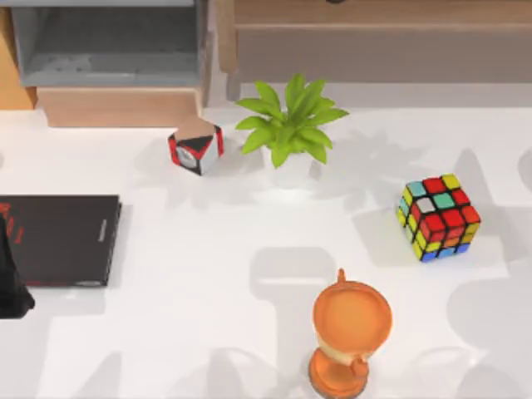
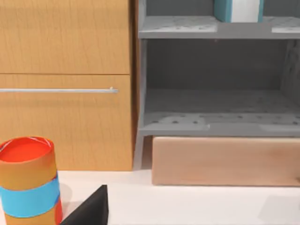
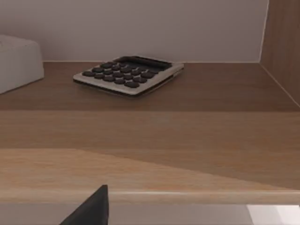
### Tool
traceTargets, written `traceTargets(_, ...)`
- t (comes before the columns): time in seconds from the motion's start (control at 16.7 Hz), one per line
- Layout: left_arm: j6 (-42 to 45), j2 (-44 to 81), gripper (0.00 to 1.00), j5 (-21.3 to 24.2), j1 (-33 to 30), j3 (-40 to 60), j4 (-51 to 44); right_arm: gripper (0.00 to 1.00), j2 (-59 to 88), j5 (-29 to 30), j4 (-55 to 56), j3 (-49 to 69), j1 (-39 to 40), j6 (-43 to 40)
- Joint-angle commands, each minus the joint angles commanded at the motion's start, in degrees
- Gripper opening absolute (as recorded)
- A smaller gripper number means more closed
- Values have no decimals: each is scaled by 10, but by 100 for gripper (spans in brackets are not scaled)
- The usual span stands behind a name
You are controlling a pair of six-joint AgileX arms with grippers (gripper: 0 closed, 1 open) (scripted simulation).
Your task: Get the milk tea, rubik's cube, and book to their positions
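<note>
The rubik's cube rests on the white table at the right, turned at an angle. I take the orange cup with a wide round lid and a short stem, near the front edge, for the milk tea. In the left wrist view the light-blue book stands upright on the upper board of the grey shelf. My left arm is at the table's left edge, and a dark part of my left gripper points toward that shelf. A dark part of my right gripper faces a wooden shelf.
A potted plant and a small red, black and white box stand at the back. A flat black slab lies at the left. An orange can with a blue band stands by the wooden cabinet. A calculator lies on the wooden shelf.
</note>
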Motion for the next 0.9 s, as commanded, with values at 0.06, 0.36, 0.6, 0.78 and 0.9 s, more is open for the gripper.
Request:
traceTargets(0.06, 0, 0, 100, 0, 0, 0, 0, 100, 3, 11, -52, 38, 16, 1)
traceTargets(0.36, 0, 0, 100, 0, 0, 0, 0, 100, 25, 74, -379, 237, 119, 7)
traceTargets(0.6, 0, 0, 100, 0, 0, 0, 0, 100, 59, 130, -673, 377, 214, 17)
traceTargets(0.78, 0, 0, 100, 0, 0, 0, 0, 100, 91, 168, -870, 454, 287, 27)
traceTargets(0.9, 0, 0, 100, 0, 0, 0, 0, 100, 112, 191, -981, 489, 333, 33)
